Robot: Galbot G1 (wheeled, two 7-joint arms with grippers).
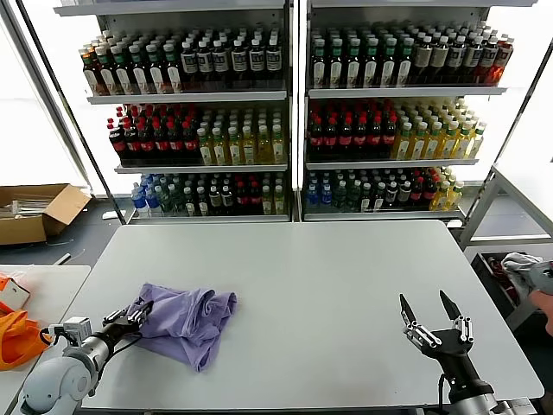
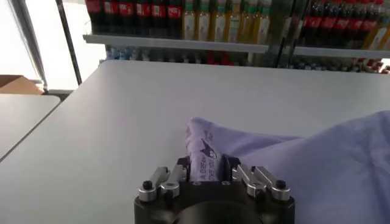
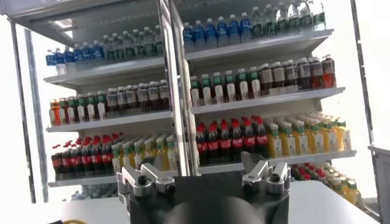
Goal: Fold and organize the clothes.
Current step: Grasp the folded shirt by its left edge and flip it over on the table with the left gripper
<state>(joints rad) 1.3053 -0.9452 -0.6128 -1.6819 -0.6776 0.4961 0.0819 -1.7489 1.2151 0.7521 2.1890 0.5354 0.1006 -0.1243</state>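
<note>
Left tool (image 1: 131, 317) pinches the crumpled lavender T-shirt (image 1: 186, 320) at its edge, near the desk's (image 1: 328, 277) left front. Right tool (image 1: 436, 328) waits, fingers spread (empty). Spreading step, seemingly; next needs a flattening pull.

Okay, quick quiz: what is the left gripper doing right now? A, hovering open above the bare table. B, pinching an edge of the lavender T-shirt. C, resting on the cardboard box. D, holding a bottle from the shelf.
B: the left gripper is shut on a fold of the lavender T-shirt, with printed fabric bunched between its fingers.
</note>
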